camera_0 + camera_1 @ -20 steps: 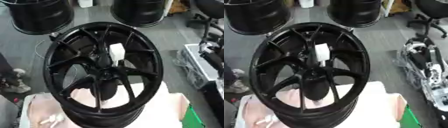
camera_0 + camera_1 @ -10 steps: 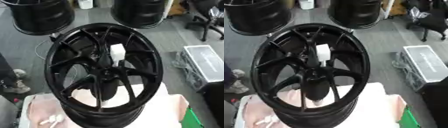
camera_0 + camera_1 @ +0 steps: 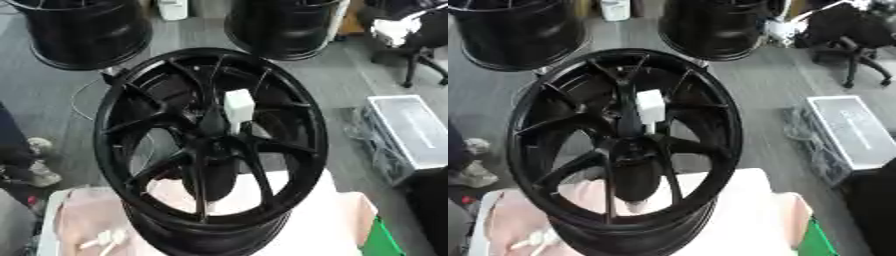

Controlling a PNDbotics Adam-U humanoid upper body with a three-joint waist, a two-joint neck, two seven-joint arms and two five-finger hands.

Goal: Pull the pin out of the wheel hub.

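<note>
**One hand in the shot, and the pin is still in the hub**

Left eye view: the big black wheel [image 3: 210, 150] fills the middle, standing on a pale pink cloth [image 3: 79, 220] over the table, spokes running in to the hub [image 3: 217, 146]. A white block-headed pin [image 3: 238, 106] stands up out of the centre, its thin stem going down into the hub. One robot hand shows at the upper right, but whether the fingers are spread or curled can't be told. A small white piece [image 3: 107, 239] lies on the cloth at lower left, apart from the wheel. A grey case [image 3: 411, 132] sits on the floor to the right.

Right eye view: same picture, shifted a touch. The white head sits just above the hub, and again a hand comes in from the upper right. More black rims [image 3: 522, 30] stand on the floor beyond.

My read: the pull has not begun. The next move calls for a hand to reach in over the spokes, close on the white head, and draw it straight out along the stem.
</note>
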